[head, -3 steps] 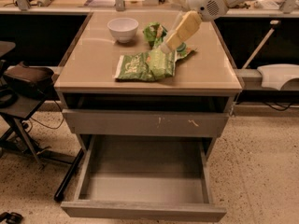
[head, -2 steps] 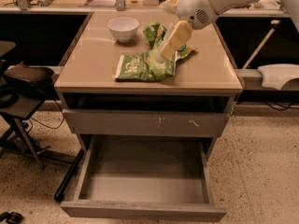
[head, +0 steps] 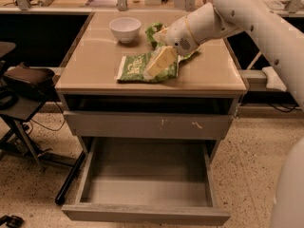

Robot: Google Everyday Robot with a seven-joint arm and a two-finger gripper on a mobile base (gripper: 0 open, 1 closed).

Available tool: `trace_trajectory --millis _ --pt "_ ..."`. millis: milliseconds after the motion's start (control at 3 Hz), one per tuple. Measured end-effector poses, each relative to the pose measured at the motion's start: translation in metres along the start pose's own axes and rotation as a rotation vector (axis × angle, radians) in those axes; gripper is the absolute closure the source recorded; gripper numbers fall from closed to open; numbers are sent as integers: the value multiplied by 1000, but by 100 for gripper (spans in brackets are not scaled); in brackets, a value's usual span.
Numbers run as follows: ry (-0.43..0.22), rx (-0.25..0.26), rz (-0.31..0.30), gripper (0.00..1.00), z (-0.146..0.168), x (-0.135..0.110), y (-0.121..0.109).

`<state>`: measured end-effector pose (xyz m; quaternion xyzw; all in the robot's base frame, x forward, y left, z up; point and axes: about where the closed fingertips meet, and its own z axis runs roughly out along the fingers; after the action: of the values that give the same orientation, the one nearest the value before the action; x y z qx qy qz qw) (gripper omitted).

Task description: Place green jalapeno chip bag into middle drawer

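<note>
The green jalapeno chip bag (head: pixel 135 68) lies flat on the tan top of the drawer cabinet (head: pixel 95 56), near its front edge. My gripper (head: pixel 160 62) points down and to the left and sits over the right half of the bag, touching or just above it. The middle drawer (head: pixel 142 215) is pulled out at the bottom of the cabinet. It has a plain front board and its grey tray has nothing in it.
A white bowl (head: pixel 125 28) stands at the back of the top. A second green bag (head: pixel 154 31) lies behind my arm, partly hidden. A shut drawer front with pale scratches (head: pixel 147 125) sits above the open drawer. A dark chair (head: pixel 23 80) stands at the left.
My arm has swung down and to the left. The gripper has moved lower over the right half of the chip bag. The bag has not moved.
</note>
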<state>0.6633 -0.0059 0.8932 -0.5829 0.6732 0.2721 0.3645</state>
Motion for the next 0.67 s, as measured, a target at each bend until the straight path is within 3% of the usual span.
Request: trace_trajectory --millis 333,667 --pt "0 -4 6 0 3 4 -1" --pt "42 6 -23 0 0 1 4"
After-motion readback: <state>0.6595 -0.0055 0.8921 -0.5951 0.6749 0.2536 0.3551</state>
